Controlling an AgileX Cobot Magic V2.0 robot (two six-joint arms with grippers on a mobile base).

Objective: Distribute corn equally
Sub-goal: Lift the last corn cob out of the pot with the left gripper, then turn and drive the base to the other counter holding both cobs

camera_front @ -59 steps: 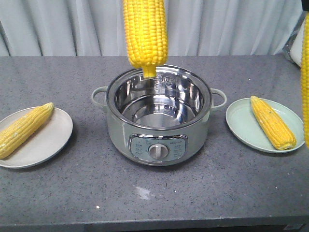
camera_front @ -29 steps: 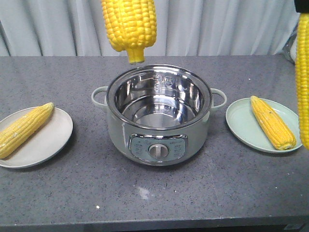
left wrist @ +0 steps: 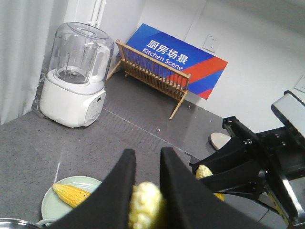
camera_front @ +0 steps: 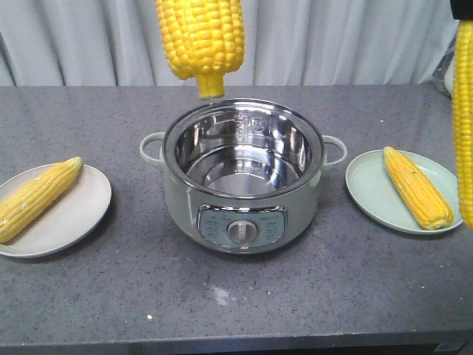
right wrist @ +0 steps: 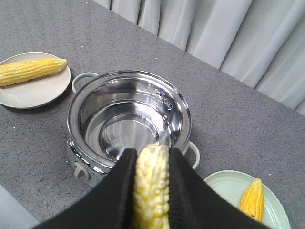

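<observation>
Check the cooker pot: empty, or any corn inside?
Empty. The pot shows a bare steel bottom in the front and right wrist views. One held cob hangs above its rim, another off to its right, neither inside.

A demonstration kitchen is showing itself: upper centre of the left wrist view, a blue "Kitchen Scene" sign (left wrist: pixel 181 59) is leaning behind a wooden dish rack (left wrist: pixel 153 76), with a white blender (left wrist: pixel 76 81) sitting upper left on the grey countertop (left wrist: pixel 128 138).

Above the round pale-green, steel-lined electric pot (camera_front: pixel 185 211) hangs a yellow corn cob (camera_front: pixel 199 37); a second cob (camera_front: pixel 464 126) hangs far right. Left, a round beige plate (camera_front: pixel 77 214) holds a third cob (camera_front: pixel 33 198); right, a pale-green plate (camera_front: pixel 369 188) a fourth cob (camera_front: pixel 416 186).
</observation>
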